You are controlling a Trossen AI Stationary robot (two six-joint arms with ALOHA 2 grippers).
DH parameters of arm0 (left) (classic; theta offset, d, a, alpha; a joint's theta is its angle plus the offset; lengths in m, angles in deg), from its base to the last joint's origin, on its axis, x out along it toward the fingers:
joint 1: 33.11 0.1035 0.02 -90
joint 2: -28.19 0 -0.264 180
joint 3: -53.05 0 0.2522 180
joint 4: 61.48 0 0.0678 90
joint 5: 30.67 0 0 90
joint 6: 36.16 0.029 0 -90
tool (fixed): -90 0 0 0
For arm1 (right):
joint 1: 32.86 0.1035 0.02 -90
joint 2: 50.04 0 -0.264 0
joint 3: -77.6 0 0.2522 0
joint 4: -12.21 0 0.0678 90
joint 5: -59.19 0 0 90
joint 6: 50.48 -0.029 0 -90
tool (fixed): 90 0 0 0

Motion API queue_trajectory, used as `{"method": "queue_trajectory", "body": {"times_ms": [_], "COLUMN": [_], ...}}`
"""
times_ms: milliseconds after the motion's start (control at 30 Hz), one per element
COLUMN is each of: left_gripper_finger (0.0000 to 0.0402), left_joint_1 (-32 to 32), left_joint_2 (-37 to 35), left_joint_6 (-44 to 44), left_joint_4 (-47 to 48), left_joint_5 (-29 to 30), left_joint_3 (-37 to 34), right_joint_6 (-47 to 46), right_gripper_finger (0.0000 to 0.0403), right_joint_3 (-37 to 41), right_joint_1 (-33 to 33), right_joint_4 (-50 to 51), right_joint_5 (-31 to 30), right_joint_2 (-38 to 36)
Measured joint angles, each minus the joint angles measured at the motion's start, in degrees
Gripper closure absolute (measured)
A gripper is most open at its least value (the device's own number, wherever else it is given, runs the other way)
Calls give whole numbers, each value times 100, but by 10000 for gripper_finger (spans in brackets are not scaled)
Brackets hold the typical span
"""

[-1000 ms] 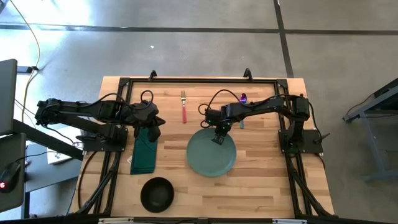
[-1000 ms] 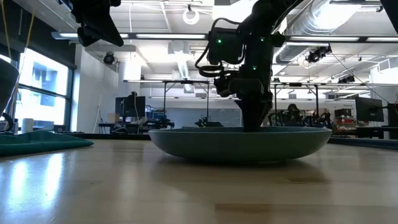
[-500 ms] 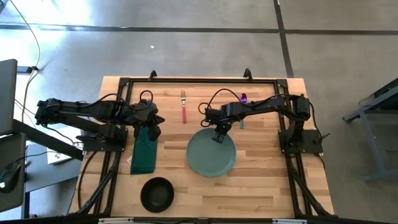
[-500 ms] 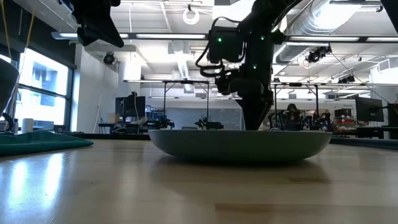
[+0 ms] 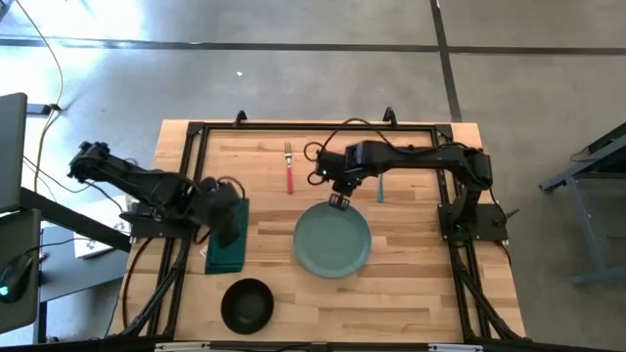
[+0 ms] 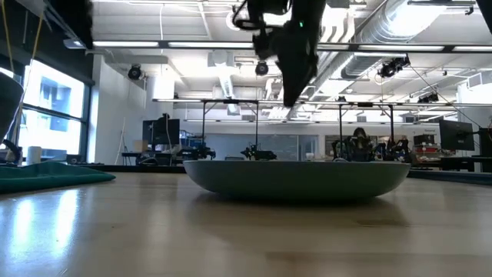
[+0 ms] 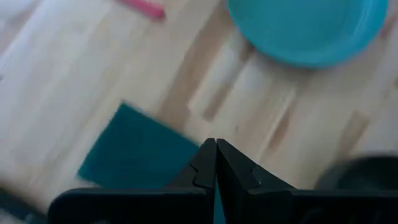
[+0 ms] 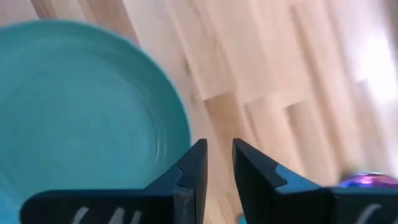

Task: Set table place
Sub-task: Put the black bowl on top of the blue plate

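Observation:
A teal plate (image 5: 333,240) lies on the light wood table (image 5: 411,293); it also shows in the low view (image 6: 296,178). My right gripper (image 5: 338,200) hangs above the plate's far rim, fingers a little apart and empty (image 8: 219,155); the low view shows it well above the plate (image 6: 290,96). A dark teal napkin (image 5: 223,249) lies flat at the table's left. My left gripper (image 5: 229,217) is above the napkin's far part, shut and empty (image 7: 216,155). A fork with a pink handle (image 5: 290,172) lies at the far middle.
A black bowl (image 5: 246,305) stands near the front edge, below the napkin. A blue utensil (image 5: 380,188) and a small purple thing (image 5: 381,154) lie at the far right of the plate. Black rails (image 5: 313,125) frame the table. Bare wood lies right of the plate.
My right gripper has risen off the plate and gone a little toward the table's far edge; the plate has stayed in place. My left arm has drawn back, and its gripper has gone toward the near edge over the napkin.

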Motion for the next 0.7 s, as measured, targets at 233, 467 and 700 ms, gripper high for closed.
{"method": "queue_trajectory", "body": {"times_ms": [233, 467, 700], "left_gripper_finger": [378, 271, 182], "left_joint_1": [-869, -1262, -1244], "left_joint_2": [1026, 1922, 2383], "left_joint_6": [-159, -367, -486], "left_joint_4": [376, 260, -643], "left_joint_5": [-1010, -1253, -1862], "left_joint_3": [626, 636, 636], "right_joint_6": [508, 854, 862], "right_gripper_finger": [336, 336, 336], "right_joint_3": [-1280, -2169, -2488], "right_joint_1": [2, 2, 2], "right_joint_4": [716, 1202, 1670], "right_joint_5": [-509, -613, -609], "right_joint_2": [1, 0, 0]}}
